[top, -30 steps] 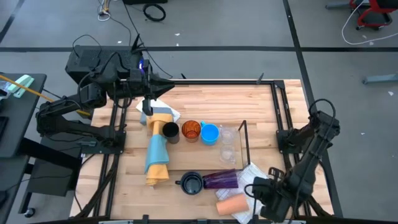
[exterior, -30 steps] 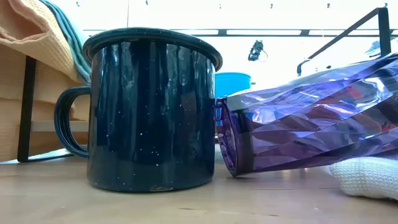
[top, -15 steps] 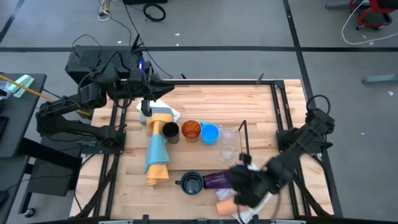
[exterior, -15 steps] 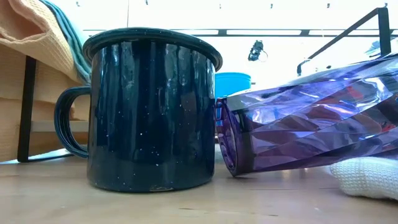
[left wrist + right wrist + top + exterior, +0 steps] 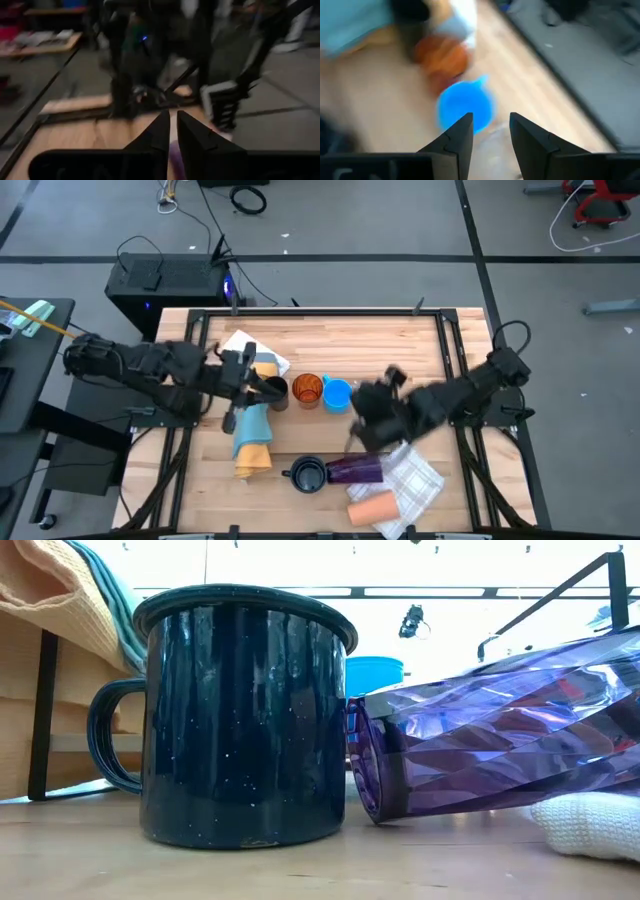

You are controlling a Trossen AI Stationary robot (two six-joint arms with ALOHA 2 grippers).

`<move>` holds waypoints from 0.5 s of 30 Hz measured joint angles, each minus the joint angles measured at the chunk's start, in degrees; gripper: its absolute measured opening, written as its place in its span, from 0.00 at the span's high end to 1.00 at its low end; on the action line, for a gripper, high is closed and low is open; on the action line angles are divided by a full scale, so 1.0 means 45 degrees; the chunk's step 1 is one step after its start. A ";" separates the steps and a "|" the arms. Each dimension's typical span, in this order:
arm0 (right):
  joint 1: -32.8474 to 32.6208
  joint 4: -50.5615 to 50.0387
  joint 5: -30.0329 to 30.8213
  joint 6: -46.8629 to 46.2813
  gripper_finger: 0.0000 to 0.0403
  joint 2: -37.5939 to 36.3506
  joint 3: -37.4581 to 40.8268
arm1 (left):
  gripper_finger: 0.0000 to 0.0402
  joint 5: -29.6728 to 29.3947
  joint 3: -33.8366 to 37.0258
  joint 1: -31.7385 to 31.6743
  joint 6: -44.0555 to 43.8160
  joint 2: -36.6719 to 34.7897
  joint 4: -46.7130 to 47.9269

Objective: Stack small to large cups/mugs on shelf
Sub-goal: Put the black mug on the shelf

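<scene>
**Fingers.** Your left gripper (image 5: 258, 383) is high over the rolled yellow-and-blue cloth (image 5: 250, 432), at 9 o'clock of the upright black cup (image 5: 274, 391). In the left wrist view its fingers (image 5: 161, 131) are drawn almost together, with a thin slit between them, and they grip nothing. Your right gripper (image 5: 490, 132) has its fingers (image 5: 462, 134) spread apart and empty. Past them you see the bright blue cup (image 5: 465, 105) and the amber translucent cup (image 5: 442, 57). From above, this gripper (image 5: 365, 416) sits at 4 o'clock of the blue cup (image 5: 338, 394) and just beside it. I cannot tell whether it touches anything.

**Change.** A second ago your left arm was folded at the desk's 10 o'clock corner, and it now reaches across the left edge. Your right arm was at the 5 o'clock corner over the white checked cloth (image 5: 415, 480), which is now uncovered. Half a second ago it was above the purple translucent tumbler (image 5: 356, 470). The low view is unchanged: the dark handled mug (image 5: 245, 715) is upright, the tumbler (image 5: 500, 740) lies on its side beside it, and a thin black shelf rod (image 5: 40, 710) stands at the left.

**Room.** The wooden desk (image 5: 340, 345) is bare at 12 o'clock behind the cup row. The peach cup (image 5: 372, 508) lies at the 6 o'clock edge.
</scene>
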State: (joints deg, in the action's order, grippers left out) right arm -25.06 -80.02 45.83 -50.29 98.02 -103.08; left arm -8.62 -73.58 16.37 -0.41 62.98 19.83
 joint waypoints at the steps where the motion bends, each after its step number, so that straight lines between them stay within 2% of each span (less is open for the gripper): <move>1: 0.0490 -0.0294 0.0263 0.0001 0.67 0.0000 -0.0441 | 0.90 -0.0425 0.0000 0.0052 -0.0171 0.0055 0.0288; 4: 0.2133 -0.1058 0.1134 0.0319 0.67 -0.0005 -0.1804 | 0.90 -0.1602 -0.0007 0.0191 -0.1186 0.0287 0.1166; 9: 0.5117 -0.1181 0.1282 0.2278 0.67 -0.0010 -0.3810 | 0.90 -0.3247 0.0000 0.0758 -0.2859 0.1195 0.1906; 15: 0.7627 0.0429 0.0812 0.7314 0.67 -0.0010 -0.5258 | 0.94 -0.5082 0.0000 0.1956 -0.2890 0.2508 -0.1080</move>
State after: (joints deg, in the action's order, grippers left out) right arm 9.26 -78.09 49.49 -17.38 97.97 -126.74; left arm -31.49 -73.58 25.17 -13.41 74.27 14.97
